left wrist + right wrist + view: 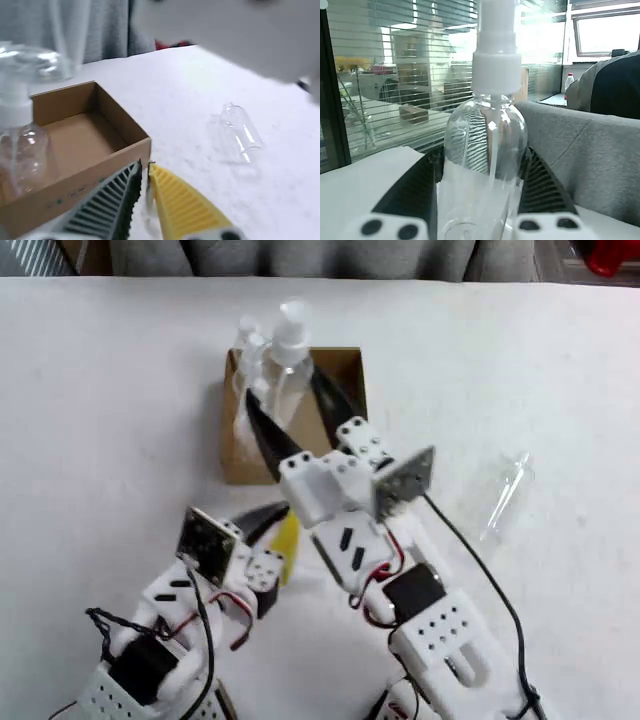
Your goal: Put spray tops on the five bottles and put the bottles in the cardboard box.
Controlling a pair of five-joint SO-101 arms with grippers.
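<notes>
Over the cardboard box (240,468), my right gripper (283,390) squeezes one bottle (487,145) with a white spray top (495,60). It stands up straight between my black fingers. Three more topped bottles (250,365) stand close together by the box's left wall, and the box's right half is open floor. My left gripper (145,175) sits just before the box's near edge, fingers pressed together on nothing. One bottle with no top (505,495) lies alone on the wide white table (120,390), well off to the right.
</notes>
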